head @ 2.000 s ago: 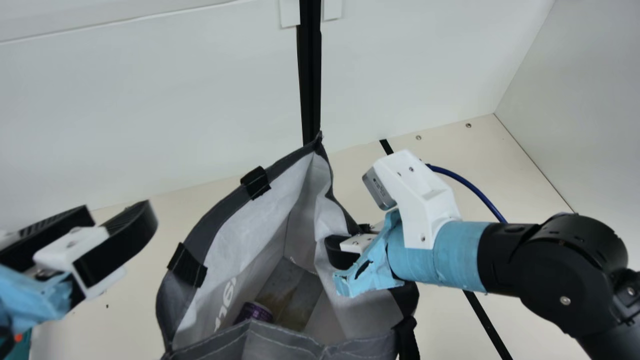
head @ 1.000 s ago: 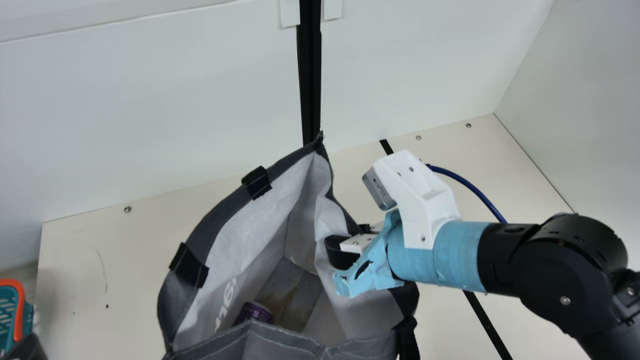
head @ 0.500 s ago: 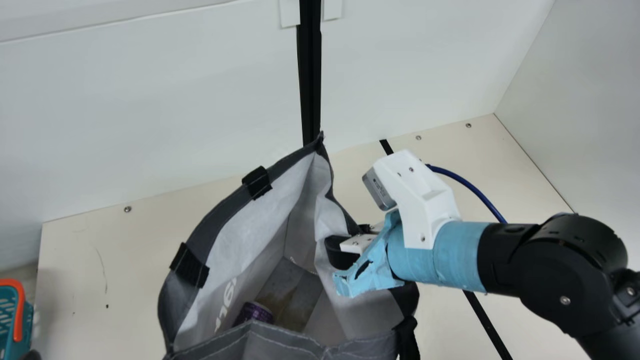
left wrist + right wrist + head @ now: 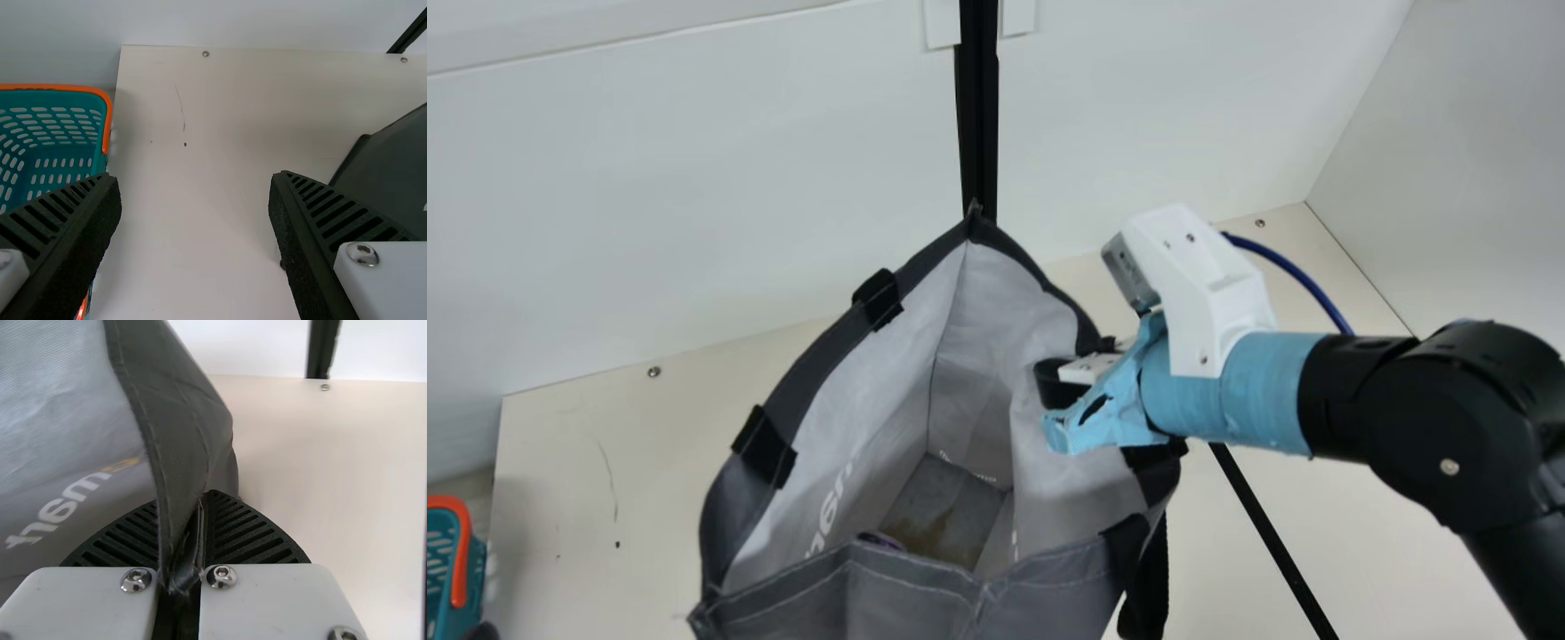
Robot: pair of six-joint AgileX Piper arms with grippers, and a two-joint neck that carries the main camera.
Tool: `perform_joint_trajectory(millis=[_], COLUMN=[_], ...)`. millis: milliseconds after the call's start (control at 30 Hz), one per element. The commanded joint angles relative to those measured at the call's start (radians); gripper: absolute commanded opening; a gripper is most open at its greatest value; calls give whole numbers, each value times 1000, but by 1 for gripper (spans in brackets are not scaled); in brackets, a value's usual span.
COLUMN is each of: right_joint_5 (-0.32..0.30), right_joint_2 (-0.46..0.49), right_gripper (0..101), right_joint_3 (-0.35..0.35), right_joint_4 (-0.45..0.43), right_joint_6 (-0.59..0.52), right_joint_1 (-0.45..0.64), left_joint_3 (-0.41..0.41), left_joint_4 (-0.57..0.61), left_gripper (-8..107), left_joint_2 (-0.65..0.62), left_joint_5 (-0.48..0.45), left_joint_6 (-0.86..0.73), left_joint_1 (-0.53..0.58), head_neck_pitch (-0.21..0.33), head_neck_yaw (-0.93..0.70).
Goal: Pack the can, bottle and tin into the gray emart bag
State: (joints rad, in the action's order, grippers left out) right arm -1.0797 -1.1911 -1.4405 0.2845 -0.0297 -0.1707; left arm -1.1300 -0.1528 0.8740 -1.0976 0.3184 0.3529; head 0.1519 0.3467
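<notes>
Inside the gray emart bag (image 4: 911,600), a purple bit of the can (image 4: 882,540) shows low behind the near wall; the right gripper (image 4: 1054,382) is clamped on the bag's rim. Left of the bag, the left gripper (image 4: 482,632) spreads its fingers beside a teal basket (image 4: 473,569).

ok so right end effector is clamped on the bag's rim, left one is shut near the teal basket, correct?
Not quite: the left end effector is open, with its fingers wide apart; see the left wrist view. It is near the teal basket, and the right end effector is clamped on the bag's rim.
</notes>
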Motion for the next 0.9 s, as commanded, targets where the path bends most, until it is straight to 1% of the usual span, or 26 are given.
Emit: perform_joint_trajectory(millis=[0,233,533,867], right_joint_5=[-1,-40,-87,-119], right_joint_2=[-5,-29,-63,-100], right_gripper=[0,0,0,0], right_joint_3=[-23,-90,-168,-233], right_joint_4=[-3,-19,-54,-95], right_joint_6=[-3,-9,10,30], right_joint_1=[24,103,219,366], left_joint_3=[0,0,0,0], left_joint_4=[0,0,0,0], left_gripper=[90,90,90,90], left_joint_2=[0,0,0,0], left_joint_5=[0,0,0,0], left_joint_6=[0,0,0,0], left_joint_1=[0,0,0,0], head_neck_pitch=[23,23,23,23], head_neck_yaw=[2,2,2,2])
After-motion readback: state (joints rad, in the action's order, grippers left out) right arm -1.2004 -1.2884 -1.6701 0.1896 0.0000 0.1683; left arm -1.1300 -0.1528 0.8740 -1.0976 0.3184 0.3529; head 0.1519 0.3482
